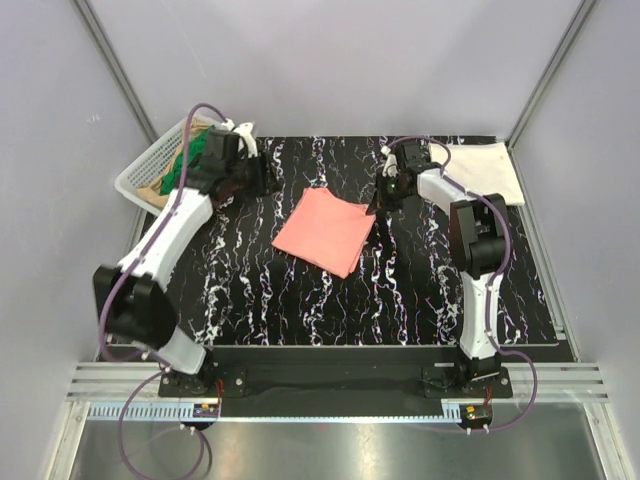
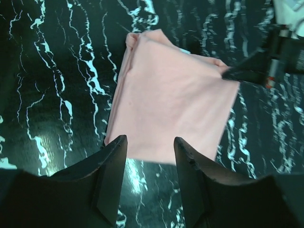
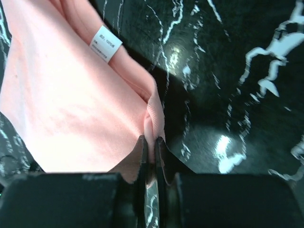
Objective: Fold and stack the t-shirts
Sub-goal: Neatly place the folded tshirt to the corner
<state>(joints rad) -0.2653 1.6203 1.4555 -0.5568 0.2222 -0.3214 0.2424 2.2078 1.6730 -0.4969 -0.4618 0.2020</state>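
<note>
Near the middle of the table point(image 1: 260, 300), my right fingers point(image 3: 142, 159) pinch the folded salmon-pink t-shirt point(image 1: 322, 231) by its right corner; my left fingers point(image 2: 111, 175) hang released just off its left edge.

This is a robotics lab test cell, not a home or a shop. Plain pale grey panel walls point(image 1: 330, 60) close in the work area on three sides, held by bare aluminium frame posts point(image 1: 115, 65). The table carries a black mat with white marbling point(image 1: 400, 290). Two white-and-black robot arms, the left arm point(image 1: 170, 235) and the right arm point(image 1: 478, 240), are bolted to a black base plate point(image 1: 330, 372) set on slotted aluminium rails point(image 1: 100, 382). Exposed purple cables point(image 1: 125, 440) loop down from their bases. The only household things are props: a salmon-pink t-shirt point(image 1: 322, 232), a white cloth and a white mesh basket point(image 1: 140, 175) with green and tan clothes in it.
</note>
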